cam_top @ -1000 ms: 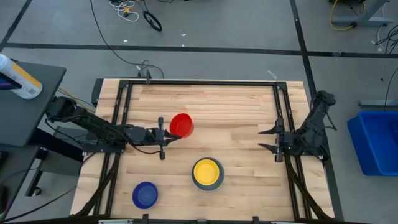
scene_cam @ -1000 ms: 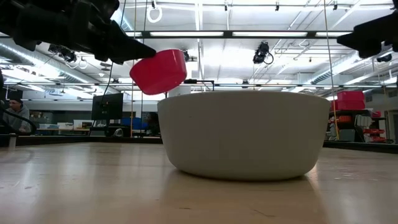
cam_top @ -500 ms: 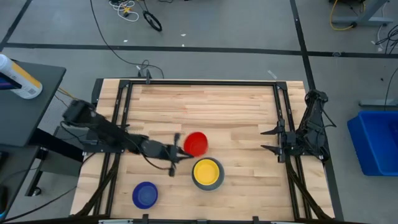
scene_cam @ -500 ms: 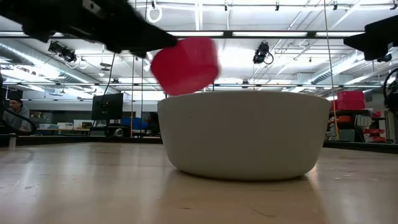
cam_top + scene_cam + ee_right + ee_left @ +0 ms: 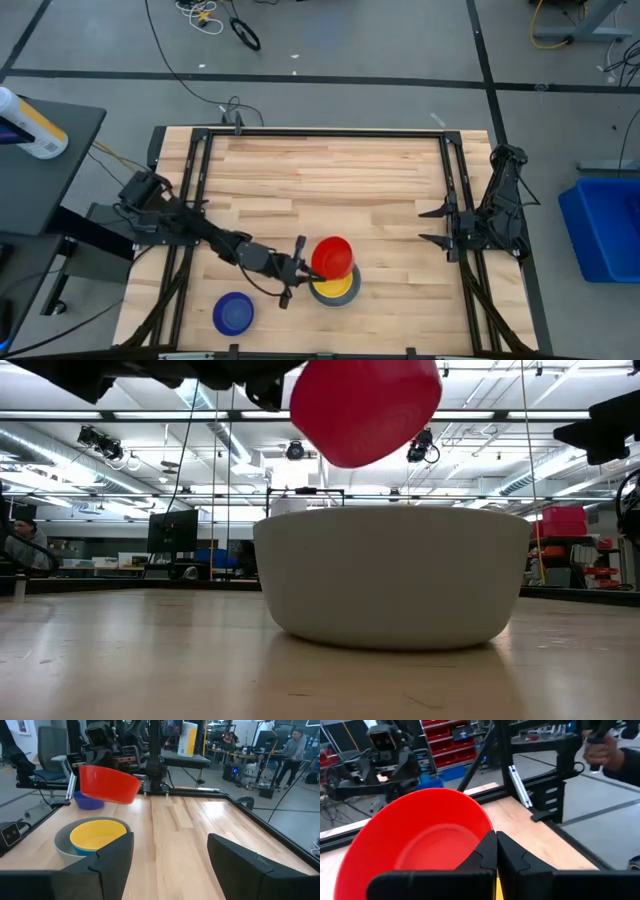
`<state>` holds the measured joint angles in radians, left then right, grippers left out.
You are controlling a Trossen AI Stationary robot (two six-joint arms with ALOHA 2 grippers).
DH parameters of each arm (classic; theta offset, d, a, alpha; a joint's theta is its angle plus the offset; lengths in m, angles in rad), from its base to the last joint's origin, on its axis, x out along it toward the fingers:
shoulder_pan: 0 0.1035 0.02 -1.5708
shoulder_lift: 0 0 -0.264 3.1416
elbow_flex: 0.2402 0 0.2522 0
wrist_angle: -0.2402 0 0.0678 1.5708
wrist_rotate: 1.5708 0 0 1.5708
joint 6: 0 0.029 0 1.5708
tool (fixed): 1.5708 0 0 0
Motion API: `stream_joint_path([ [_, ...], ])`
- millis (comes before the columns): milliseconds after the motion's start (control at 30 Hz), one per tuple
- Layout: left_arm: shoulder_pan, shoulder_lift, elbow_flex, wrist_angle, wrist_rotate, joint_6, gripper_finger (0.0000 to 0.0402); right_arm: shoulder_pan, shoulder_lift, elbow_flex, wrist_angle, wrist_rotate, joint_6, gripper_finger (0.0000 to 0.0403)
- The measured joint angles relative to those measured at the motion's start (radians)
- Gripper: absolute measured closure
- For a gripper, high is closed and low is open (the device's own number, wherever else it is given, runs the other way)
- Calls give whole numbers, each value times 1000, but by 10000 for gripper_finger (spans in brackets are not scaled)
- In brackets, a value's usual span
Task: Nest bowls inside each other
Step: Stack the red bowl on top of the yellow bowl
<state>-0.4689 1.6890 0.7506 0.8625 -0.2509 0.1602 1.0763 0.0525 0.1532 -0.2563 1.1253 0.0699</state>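
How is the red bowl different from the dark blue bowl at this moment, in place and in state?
The red bowl is in the air, gripped at its rim by the left gripper, while the dark blue bowl stands on the table, untouched. The red bowl hangs over the yellow bowl in the grey bowl; the dark blue bowl stands alone near the table's front edge. Both are small, round and open side up.

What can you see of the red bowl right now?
The small round red plastic bowl looks smooth, glossy and empty. It hangs tilted in the air, clear of the table, above the yellow bowl nested in the pale grey bowl. The left end effector is shut on its rim; nothing else touches it.
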Motion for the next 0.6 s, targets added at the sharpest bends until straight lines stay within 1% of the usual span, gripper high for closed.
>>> stream_joint_path([
  [133, -23, 26, 0, 36, 1, -22, 401, 0, 0, 0, 1, 0, 0, 152],
  [300, -24, 129, -1, 134, 1, -52, 401, 0, 0, 0, 4, 0, -1, 164],
  [367, -14, 163, 2, 164, 24, -72, 401, 0, 0, 0, 6, 0, -1, 168],
  [467, -7, 195, 13, 170, 41, -91, 401, 0, 0, 0, 6, -1, 1, 174],
  [600, -2, 196, 16, 111, 46, -113, 401, 0, 0, 0, 6, -1, 1, 181],
])
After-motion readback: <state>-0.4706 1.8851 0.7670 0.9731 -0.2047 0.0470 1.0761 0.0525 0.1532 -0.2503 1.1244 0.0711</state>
